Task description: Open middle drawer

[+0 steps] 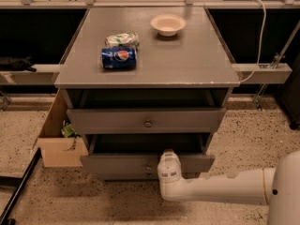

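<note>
1. We find the middle drawer [117, 163] second of three in the grey bench [187, 64], below the taller top drawer [187, 120] and above the short lowest drawer front [126, 176]
2. Its front stands forward of the bench body, and a dark strip of its inside shows behind the upper edge. We judge the task partly done: the drawer is open, though not by much
3. The top drawer front also sits a little proud of the bench, with a shadowed gap behind it
4. The claw [167, 159] sits at the end of the white arm [220, 189], which reaches in from the lower right. It is right up against the middle drawer front, just beside the small round knob [149, 166]. The wrist hides it, so we cannot tell whether it is wide or narrow, but it is not holding the knob
5. What is left, in our judgement, is a further straight pull outward if a fuller opening is wanted, then letting go and backing the arm away
6. On the bench top a blue Pepsi can [118, 58] lies touching a green-and-white packet [122, 39], with a pale bowl [168, 24] near the back. A cardboard box [58, 149] stands on the floor at the bench's side, clear of the drawer's path
</note>
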Tool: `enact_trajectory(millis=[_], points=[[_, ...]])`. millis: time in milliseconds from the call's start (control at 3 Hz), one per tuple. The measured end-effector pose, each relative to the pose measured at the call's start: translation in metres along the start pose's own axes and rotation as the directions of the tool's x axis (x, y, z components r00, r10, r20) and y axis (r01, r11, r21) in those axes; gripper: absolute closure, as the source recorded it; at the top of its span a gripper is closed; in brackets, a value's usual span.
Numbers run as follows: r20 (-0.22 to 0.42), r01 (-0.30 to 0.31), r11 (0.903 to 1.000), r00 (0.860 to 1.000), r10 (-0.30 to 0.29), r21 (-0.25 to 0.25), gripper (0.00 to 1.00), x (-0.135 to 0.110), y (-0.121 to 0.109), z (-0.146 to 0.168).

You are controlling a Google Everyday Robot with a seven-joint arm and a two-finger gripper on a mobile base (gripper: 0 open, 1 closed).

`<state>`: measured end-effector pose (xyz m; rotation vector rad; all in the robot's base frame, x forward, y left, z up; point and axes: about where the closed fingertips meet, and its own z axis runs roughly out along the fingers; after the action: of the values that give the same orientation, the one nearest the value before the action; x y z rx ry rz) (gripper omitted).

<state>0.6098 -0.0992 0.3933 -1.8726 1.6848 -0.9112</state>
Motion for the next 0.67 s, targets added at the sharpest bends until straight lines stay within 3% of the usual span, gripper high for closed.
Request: enact_trajectory(millis=[667], points=[[0.004, 0.002, 1.0, 1.0, -0.002, -0.005, 1.0, -0.0004, 0.0047, -0.0051]])
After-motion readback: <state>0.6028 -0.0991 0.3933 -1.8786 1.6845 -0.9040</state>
